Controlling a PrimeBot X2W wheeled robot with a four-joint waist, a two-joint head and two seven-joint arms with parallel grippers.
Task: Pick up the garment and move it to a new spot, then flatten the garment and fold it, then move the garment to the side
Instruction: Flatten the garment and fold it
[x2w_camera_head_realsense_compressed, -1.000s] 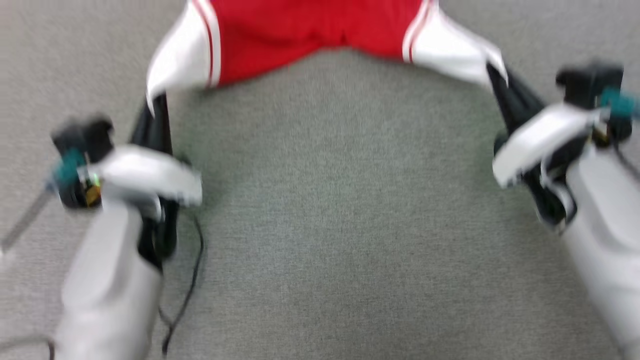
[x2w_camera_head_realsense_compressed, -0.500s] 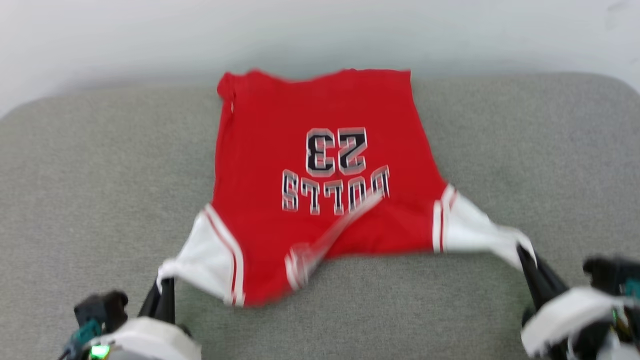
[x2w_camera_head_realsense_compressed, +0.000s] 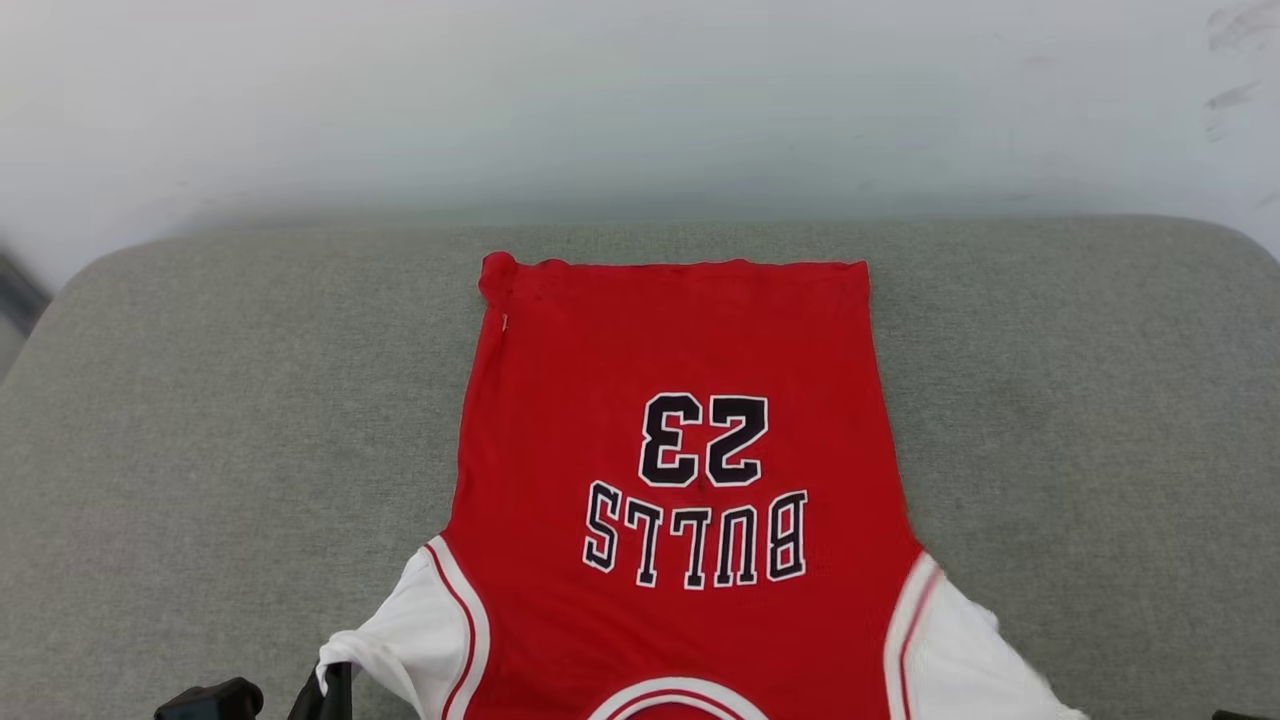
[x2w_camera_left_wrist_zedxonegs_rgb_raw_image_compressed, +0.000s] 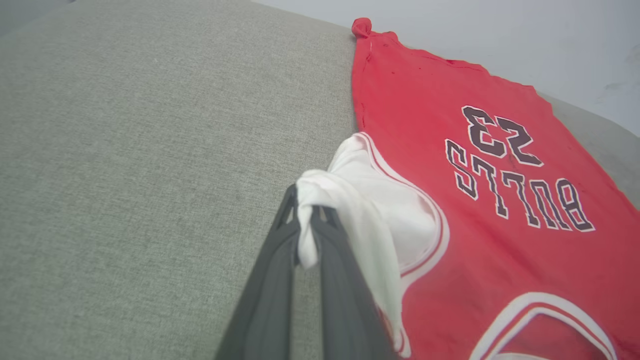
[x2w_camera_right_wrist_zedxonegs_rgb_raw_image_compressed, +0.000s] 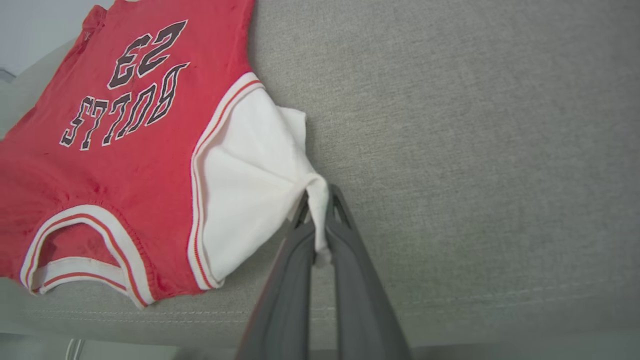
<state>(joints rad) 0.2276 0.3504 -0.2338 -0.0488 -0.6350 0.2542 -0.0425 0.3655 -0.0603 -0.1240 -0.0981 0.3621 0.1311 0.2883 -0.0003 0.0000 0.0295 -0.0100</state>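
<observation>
Left gripper (x2w_camera_left_wrist_zedxonegs_rgb_raw_image_compressed: 305, 212): closed on the bunched tip of the shirt's (x2w_camera_left_wrist_zedxonegs_rgb_raw_image_compressed: 425, 90) left sleeve (x2w_camera_left_wrist_zedxonegs_rgb_raw_image_compressed: 380, 200). Right gripper (x2w_camera_right_wrist_zedxonegs_rgb_raw_image_compressed: 317, 202): starting to open on the right sleeve (x2w_camera_right_wrist_zedxonegs_rgb_raw_image_compressed: 245, 170) tip. Cushion (x2w_camera_head_realsense_compressed: 200, 420): broad grey fabric pad against a pale wall (x2w_camera_head_realsense_compressed: 640, 100). Shirt: spread print-up mid-cushion, hem far, collar (x2w_camera_head_realsense_compressed: 680, 690) toward the robot, sleeves drawn outward. Handling, judged: light, soft, limp knit; creases readily, unlikely to slip from a pinch; best held at sleeve ends, shoulders or hem corners. Look: red body; white sleeves, red-and-white trim; black white-edged lettering (x2w_camera_head_realsense_compressed: 690, 545), "BULLS" and "23"; small rolled bunch (x2w_camera_head_realsense_compressed: 497, 272) at one hem corner.
</observation>
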